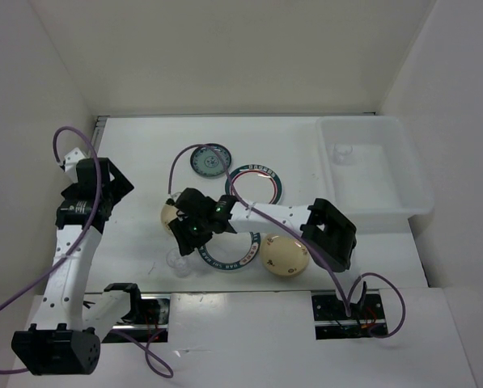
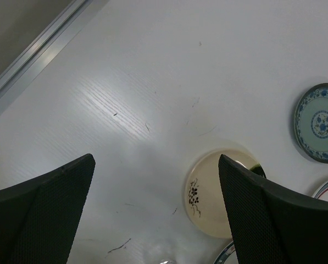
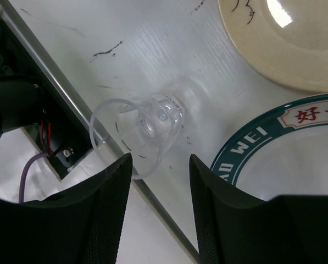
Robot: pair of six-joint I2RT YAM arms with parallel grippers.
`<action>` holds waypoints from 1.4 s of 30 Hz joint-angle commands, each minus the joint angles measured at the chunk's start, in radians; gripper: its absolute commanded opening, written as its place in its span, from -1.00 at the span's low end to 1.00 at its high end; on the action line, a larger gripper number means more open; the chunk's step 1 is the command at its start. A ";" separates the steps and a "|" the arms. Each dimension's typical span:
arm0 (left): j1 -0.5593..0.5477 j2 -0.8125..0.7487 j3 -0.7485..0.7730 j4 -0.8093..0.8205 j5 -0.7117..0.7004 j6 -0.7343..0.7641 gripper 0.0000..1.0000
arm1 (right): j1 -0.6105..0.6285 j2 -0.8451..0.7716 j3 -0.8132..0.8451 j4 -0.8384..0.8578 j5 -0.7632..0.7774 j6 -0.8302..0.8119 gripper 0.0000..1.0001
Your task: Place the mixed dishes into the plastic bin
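My right gripper [image 1: 188, 234] is open and empty, low over the table's near left. Its fingertips [image 3: 159, 165] are just short of a small clear cup [image 3: 142, 129] [image 1: 179, 261], which is apart from both fingers. A teal-rimmed white plate [image 3: 246, 148] [image 1: 233, 260] and a cream flower-marked plate [image 3: 284, 44] [image 1: 168, 214] lie beside it. A second cream plate [image 1: 285, 255], a second teal-rimmed plate [image 1: 255, 184] and the teal-blue saucer [image 1: 209, 160] lie on the table. The plastic bin [image 1: 403, 174] is at the far right. My left gripper [image 1: 112, 186] [image 2: 155, 165] is open and empty above bare table.
A small clear cup-like thing [image 1: 341, 152] sits inside the bin's far left corner. The left wrist view shows the cream plate [image 2: 207, 192] and the saucer [image 2: 319, 122]. White walls close the table on three sides. A metal rail and a cable slot [image 3: 54, 137] run along the near edge.
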 commanded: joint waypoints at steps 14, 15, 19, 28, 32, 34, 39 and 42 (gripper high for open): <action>0.008 -0.048 -0.034 0.021 0.000 0.037 1.00 | 0.018 0.048 0.098 -0.053 0.088 -0.029 -1.00; 0.008 -0.048 -0.034 0.021 0.014 0.037 1.00 | 0.018 0.022 0.098 -0.067 0.122 -0.029 -1.00; 0.008 -0.048 -0.053 0.060 0.115 0.037 1.00 | -0.009 -0.052 0.182 -0.135 0.211 -0.039 -1.00; -0.021 0.108 -0.151 0.242 0.517 0.037 1.00 | -0.478 -0.145 0.405 -0.251 0.284 -0.039 -1.00; -0.060 0.143 -0.172 0.311 0.557 0.026 1.00 | -0.708 -0.155 0.440 -0.251 0.295 -0.039 -1.00; -0.092 0.154 -0.183 0.321 0.566 0.017 1.00 | -0.785 -0.155 0.431 -0.232 0.321 -0.039 -1.00; -0.132 0.163 -0.206 0.345 0.586 0.017 1.00 | -0.963 -0.126 0.399 -0.211 0.330 -0.029 -1.00; -0.150 0.163 -0.206 0.334 0.586 0.017 1.00 | -1.017 -0.101 0.379 -0.200 0.373 -0.020 -1.00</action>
